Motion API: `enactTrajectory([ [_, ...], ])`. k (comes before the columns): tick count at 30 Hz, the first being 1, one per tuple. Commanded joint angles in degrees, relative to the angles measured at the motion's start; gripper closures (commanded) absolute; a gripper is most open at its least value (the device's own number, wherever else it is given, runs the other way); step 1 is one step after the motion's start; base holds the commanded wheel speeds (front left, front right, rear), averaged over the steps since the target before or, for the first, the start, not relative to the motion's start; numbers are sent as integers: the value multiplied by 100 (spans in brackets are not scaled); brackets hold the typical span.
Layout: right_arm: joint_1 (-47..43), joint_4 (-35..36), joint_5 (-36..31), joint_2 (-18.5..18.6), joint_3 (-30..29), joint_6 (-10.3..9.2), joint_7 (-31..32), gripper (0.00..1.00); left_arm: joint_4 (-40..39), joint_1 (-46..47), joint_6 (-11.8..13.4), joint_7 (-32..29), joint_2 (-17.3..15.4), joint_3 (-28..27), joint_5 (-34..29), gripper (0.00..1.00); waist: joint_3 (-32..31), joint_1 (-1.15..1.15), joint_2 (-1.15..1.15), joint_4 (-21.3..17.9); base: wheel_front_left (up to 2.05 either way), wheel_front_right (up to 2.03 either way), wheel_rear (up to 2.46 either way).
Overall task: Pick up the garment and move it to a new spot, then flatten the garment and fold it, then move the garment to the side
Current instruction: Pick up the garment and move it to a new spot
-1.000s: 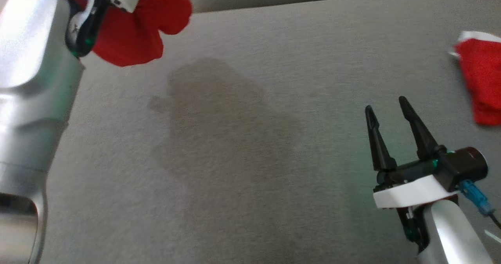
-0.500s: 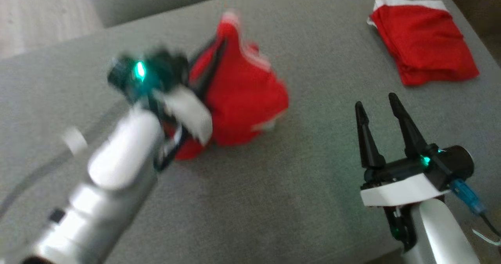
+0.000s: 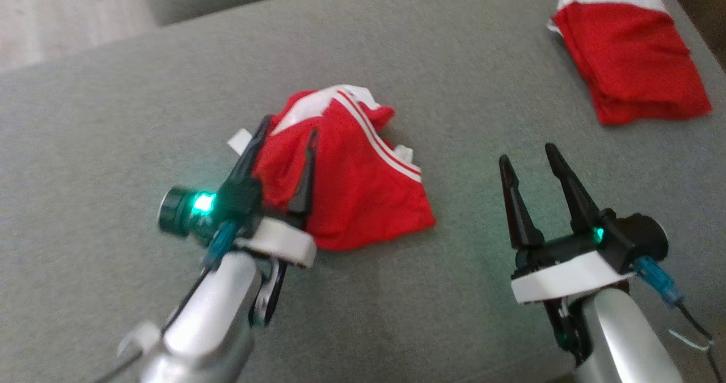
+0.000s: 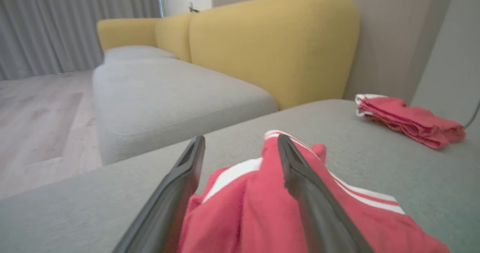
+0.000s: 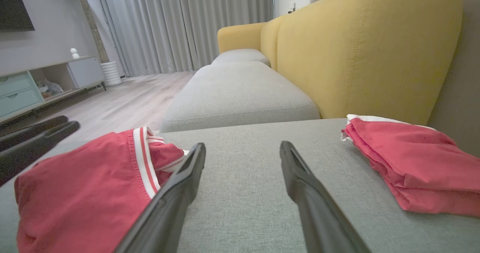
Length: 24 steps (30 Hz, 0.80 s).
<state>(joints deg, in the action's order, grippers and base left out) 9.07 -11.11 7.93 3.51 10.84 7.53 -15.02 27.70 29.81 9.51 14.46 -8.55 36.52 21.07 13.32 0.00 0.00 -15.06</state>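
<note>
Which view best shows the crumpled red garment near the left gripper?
The head view: the crumpled garment lies whole on the grey cushion, with the left gripper over its edge. The left wrist view crops it close-up; the right wrist view shows it side-on, partly cut off.

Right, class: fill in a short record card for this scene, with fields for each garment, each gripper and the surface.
surface: grey cushion
loose garment: red with white stripes, crumpled, mid-cushion
folded garment: red, white edge, far right of cushion
left gripper: open, fingers astride the loose garment
right gripper: open, over bare cushion, apart from both garments
</note>
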Motion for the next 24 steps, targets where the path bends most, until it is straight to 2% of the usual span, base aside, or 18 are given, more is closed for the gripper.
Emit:
enactTrajectory([
  [1,-41,95,56,-36,80,-4,2,0,-505,-409,134,51,-33,-506,-120,0,-382,0,0,344,0,0,0],
  [6,-298,-40,101,-17,-8,-4,2,0,-1365,-1556,272,52,164,-1392,-400,0,-890,0,0,778,0,0,0],
  [13,-746,-108,148,-11,-146,-4,2,0,-2068,-2770,143,53,406,-2324,-836,0,-1458,0,0,1248,0,0,0],
  [18,-1068,-81,146,-31,-351,-4,2,0,-2419,-3428,-54,53,511,-2631,-1076,0,-1695,0,0,1491,0,0,0],
  [24,-1297,-72,118,-48,-411,-4,2,0,-2560,-3871,-161,53,555,-2802,-1281,0,-1791,0,0,1635,0,0,0],
])
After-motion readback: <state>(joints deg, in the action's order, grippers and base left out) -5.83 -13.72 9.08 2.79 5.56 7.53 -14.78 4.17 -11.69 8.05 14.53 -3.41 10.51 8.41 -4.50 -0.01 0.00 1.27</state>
